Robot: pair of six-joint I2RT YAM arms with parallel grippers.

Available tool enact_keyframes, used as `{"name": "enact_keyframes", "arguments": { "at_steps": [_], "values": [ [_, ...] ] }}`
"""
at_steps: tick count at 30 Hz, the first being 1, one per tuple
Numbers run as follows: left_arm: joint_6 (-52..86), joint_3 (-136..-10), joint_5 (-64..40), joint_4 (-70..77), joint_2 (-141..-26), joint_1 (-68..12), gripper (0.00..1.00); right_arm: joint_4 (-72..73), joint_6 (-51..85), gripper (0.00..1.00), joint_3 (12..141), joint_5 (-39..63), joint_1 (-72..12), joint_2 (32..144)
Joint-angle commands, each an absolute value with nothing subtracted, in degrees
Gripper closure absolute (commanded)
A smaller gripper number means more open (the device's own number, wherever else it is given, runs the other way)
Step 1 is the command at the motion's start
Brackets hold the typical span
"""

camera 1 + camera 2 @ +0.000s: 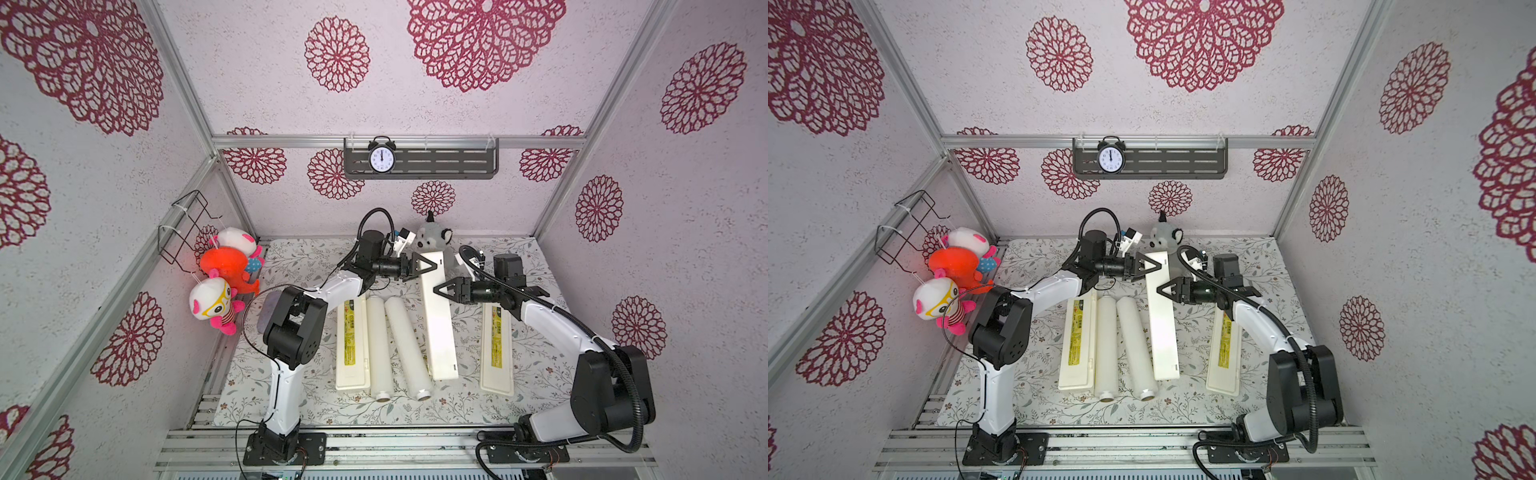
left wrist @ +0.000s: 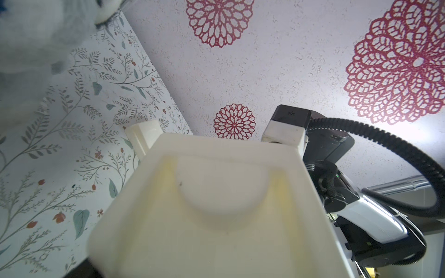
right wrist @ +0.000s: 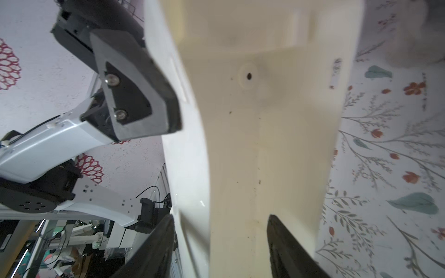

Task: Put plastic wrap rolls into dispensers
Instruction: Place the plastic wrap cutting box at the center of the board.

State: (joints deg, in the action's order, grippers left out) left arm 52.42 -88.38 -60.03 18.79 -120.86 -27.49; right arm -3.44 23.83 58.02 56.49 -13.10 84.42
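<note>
Left tool (image 1: pixel 432 266) clamped on plain dispenser (image 1: pixel 438 328), right tool (image 1: pixel 438 289) grip unclear; yellow labels (image 1: pixel 352 332) illegible

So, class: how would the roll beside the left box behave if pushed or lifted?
The roll would likely roll if pushed sideways: it is a smooth cylinder on the flat mat. Probably light, since its near end shows a hollow core. Seemingly stiff, as it lies straight.

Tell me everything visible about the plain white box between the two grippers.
The middle dispenser is a long, narrow cream-white plastic box, its upward face plain, unlabelled. Wrist views show a hollow cream inside. It is held up above the table, lengthwise beside the rolls in view, far end at the grey plush toy. The left gripper and right gripper flank its far half; whether both grip is unclear.
</note>
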Motion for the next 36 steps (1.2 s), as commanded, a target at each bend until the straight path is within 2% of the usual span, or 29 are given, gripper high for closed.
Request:
{"name": "enact_keyframes", "arguments": {
  "at_steps": [1, 9, 14, 20, 23, 28, 31, 34, 36],
  "values": [
    [57.76, -89.57, -63.62, 27.34, -122.16, -27.73, 0.21, 6.82, 29.69, 0.42, 56.35, 62.48, -13.96, 84.56],
    [57.90, -90.95, -64.07, 25.90, -122.61, -27.77, 0.19, 18.01, 38.68, 0.59, 54.13, 65.64, -14.85, 86.38],
    [57.24, -90.73, -63.90, 24.53, -122.41, -27.91, 0.02, 21.46, 41.85, 0.71, 53.70, 66.61, -14.92, 87.25],
    [56.78, -90.31, -63.81, 24.36, -121.94, -27.61, 0.02, 22.51, 43.04, 0.86, 53.29, 66.84, -14.85, 87.89],
    [57.36, -90.08, -63.12, 24.75, -121.79, -26.78, 0.02, 22.08, 42.96, 1.00, 52.95, 66.54, -14.70, 88.22],
    [64.38, -88.93, -62.29, 33.59, -122.12, -24.37, 0.02, 21.12, 42.53, 1.00, 52.05, 65.86, -14.31, 88.37],
    [64.94, -89.52, -61.51, 34.03, -122.04, -23.33, 0.02, 16.58, 39.89, 1.00, 52.01, 64.34, -13.69, 88.34],
    [63.18, -90.34, -60.29, 31.21, -121.32, -22.28, 0.02, 12.92, 38.40, 1.00, 51.33, 62.62, -11.90, 88.57],
    [57.92, -91.79, -58.84, 22.62, -120.60, -21.63, 0.02, 10.49, 37.32, 1.00, 51.13, 61.27, -10.89, 88.83]
  ]
}}
